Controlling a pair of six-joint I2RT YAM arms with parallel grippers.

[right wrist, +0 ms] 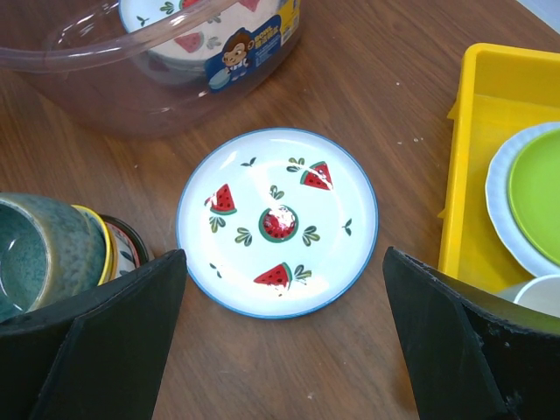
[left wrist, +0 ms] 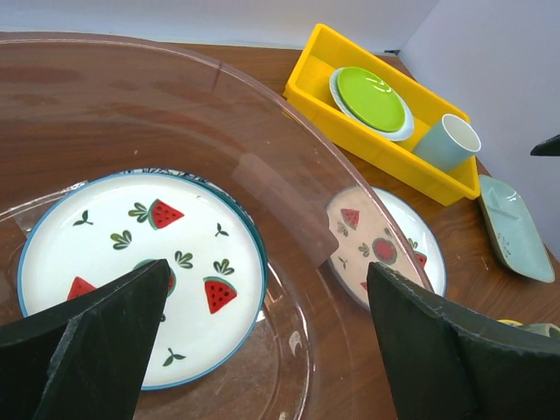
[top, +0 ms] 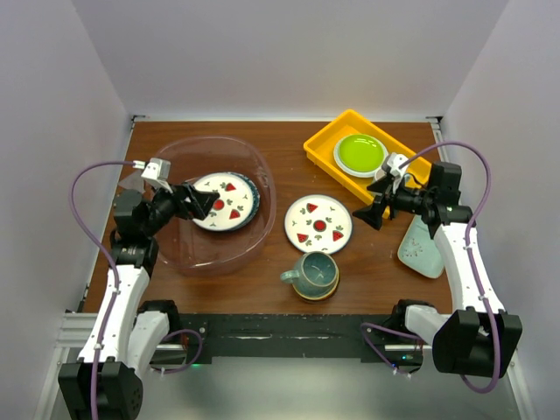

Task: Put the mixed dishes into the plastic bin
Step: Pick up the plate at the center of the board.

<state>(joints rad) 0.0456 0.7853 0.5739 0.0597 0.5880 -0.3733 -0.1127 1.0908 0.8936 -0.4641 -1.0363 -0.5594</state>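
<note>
Peering through the plastic bin point(left wrist: 262, 175), we see the mid-tabletop plate point(left wrist: 385, 249) blurred. Our left claw point(left wrist: 267, 271) and right claw point(right wrist: 284, 254) gape empty; a yellow tray point(left wrist: 385, 149) sits far-right.

Wooden table point(top: 280, 144) is carrying: plastic bin point(top: 188, 255) sitting left, yellow tray point(top: 322, 145) far right, watermelon plate point(top: 318, 224) centre, bowl stack point(right wrist: 118, 245) holding teal mug point(top: 313, 274) near edge, mint dish point(top: 422, 249) right.

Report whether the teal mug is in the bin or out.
Out. The teal mug sits right of the plastic bin, clear of its rim.
</note>
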